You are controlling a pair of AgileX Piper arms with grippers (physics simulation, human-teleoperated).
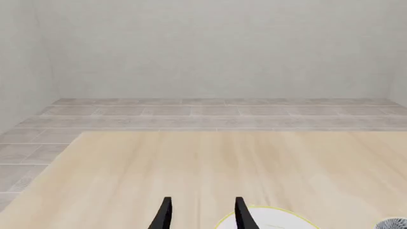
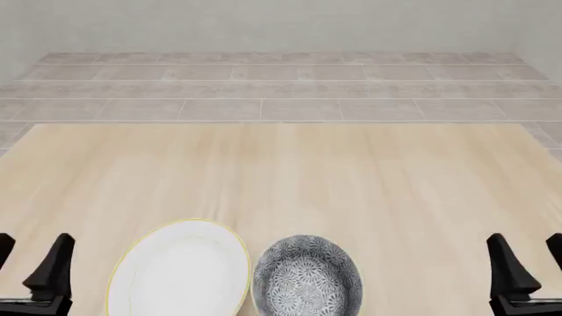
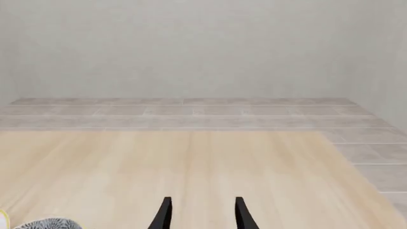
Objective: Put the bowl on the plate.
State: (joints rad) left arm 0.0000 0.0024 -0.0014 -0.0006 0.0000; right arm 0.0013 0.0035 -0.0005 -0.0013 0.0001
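Observation:
The bowl (image 2: 306, 276), deep and covered in a grey-and-white floral pattern, sits on the table near the front edge, just right of centre. Touching or nearly touching its left side lies the plate (image 2: 179, 270), flat, white, with a thin yellow rim. My left gripper (image 2: 33, 258) stands open at the front left, well left of the plate. My right gripper (image 2: 525, 258) stands open at the front right, well right of the bowl. Both hold nothing. The left wrist view catches the plate (image 1: 273, 220) past the left gripper (image 1: 201, 210) and a sliver of the bowl (image 1: 394, 223).
The light wooden table (image 2: 290, 178) stretches away from the dishes. Beyond its far edge lies a grey tiled floor (image 2: 281, 89) and a pale wall. The right wrist view shows the right gripper (image 3: 201, 210) over bare wood, with the bowl's rim (image 3: 47, 223) at one corner.

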